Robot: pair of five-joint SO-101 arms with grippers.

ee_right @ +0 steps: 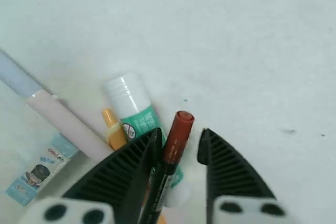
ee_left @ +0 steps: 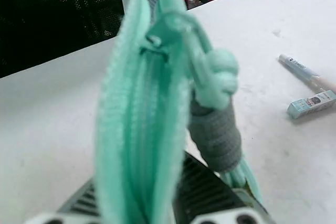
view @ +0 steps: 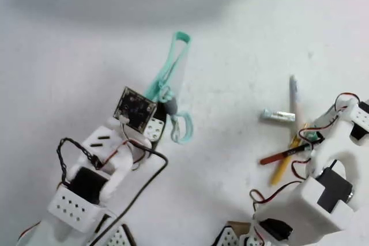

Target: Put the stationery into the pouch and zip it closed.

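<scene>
- The left hand (ee_left: 152, 203) is clamped on the mint-green fabric zip pouch (view: 167, 76), which stands on edge at nine o'clock of the stationery.
- The right hand (ee_right: 181, 145), jaws apart, straddles the red-brown marker (ee_right: 176, 132). Centre on it, then close squarely.
- The right wrist view reveals a green-and-white glue stick (ee_right: 131, 111) underneath the marker, which the arm covers from above.

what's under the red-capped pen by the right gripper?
In the right wrist view the red-capped pen lies across a green-labelled glue stick and a yellow pen. Both run on beneath it and the right gripper, but the glue stick's white far end shows between the fingers.
</scene>
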